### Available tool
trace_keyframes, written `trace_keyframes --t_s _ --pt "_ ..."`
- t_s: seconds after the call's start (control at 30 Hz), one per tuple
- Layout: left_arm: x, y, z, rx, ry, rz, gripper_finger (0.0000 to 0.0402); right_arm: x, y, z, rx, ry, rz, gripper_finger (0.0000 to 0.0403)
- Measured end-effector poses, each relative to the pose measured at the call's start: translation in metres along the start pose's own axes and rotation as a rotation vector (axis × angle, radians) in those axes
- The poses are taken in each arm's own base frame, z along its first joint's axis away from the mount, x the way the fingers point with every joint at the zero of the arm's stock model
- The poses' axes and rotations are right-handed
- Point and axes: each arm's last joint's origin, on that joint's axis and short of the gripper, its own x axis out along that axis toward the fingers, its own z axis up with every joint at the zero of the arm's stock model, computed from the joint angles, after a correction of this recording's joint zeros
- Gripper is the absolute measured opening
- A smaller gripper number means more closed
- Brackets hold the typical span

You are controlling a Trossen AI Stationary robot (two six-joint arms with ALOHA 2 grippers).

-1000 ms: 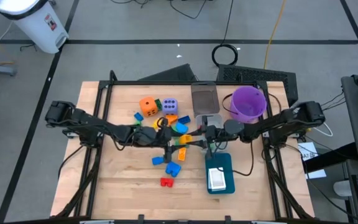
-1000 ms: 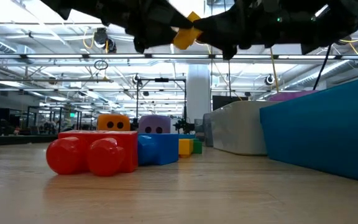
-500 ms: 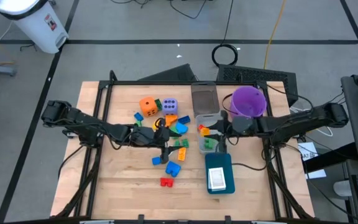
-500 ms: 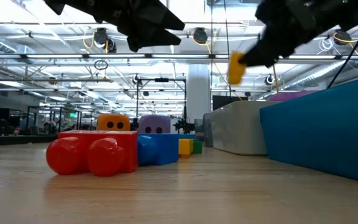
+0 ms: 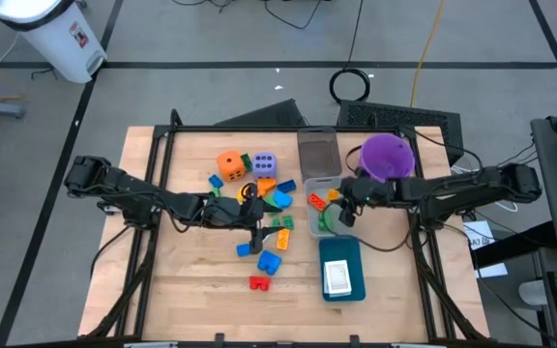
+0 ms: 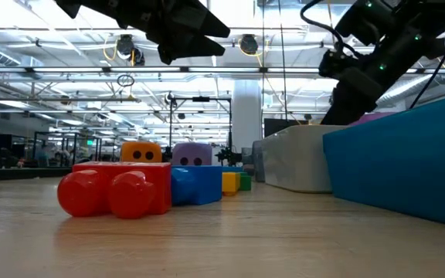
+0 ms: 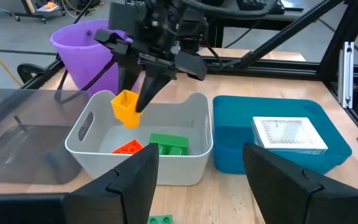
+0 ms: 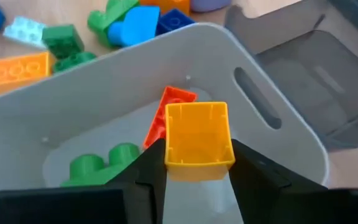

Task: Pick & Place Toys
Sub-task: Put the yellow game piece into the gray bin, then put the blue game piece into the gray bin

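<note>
1. High view: the right gripper [image 5: 341, 215] is poised over the grey bin [image 5: 309, 229]; the left gripper [image 5: 256, 232] is held above the scattered toys [image 5: 267, 259] on the tabletop [image 5: 191, 280].
2. Left wrist view: a yellow block [image 7: 125, 107] is seen at the right gripper's tips, above the bin, seemingly for dropping.
3. Right wrist view: the block is touched by both fingers [image 8: 253, 169]; a firm grip cannot be told. The left gripper is seen open, empty.

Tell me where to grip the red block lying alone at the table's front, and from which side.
Take the red block across its two flat long sides, coming straight down from above. It lies flat and apart from the other toys, so both sides are free, while its studded end is rounded and gives a poorer hold.
</note>
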Motion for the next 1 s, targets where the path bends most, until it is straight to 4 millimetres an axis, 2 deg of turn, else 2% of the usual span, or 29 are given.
trace_keyframes --t_s 0.3,0.5,0.73,0.87,1.0 --pt "0.0 0.0 0.0 -0.003 0.001 0.001 0.0241 0.0 0.001 0.009 0.024 -0.09 0.019 0.0216" --pt "0.0 0.003 -0.006 -0.13 0.058 0.025 0.0242 -0.001 0.001 0.012 0.025 -0.121 0.029 0.0261" --pt "-0.004 0.006 -0.029 -0.196 0.303 0.025 0.0249 -0.001 0.002 0.012 0.025 -0.12 0.03 0.0276" --pt "-0.006 -0.006 -0.048 -0.267 0.435 0.049 0.028 -0.001 0.002 0.012 0.023 -0.119 0.039 0.0276" --pt "-0.01 -0.01 -0.071 -0.221 0.62 0.088 0.0314 -0.001 0.004 0.012 0.021 -0.11 0.084 0.0271"
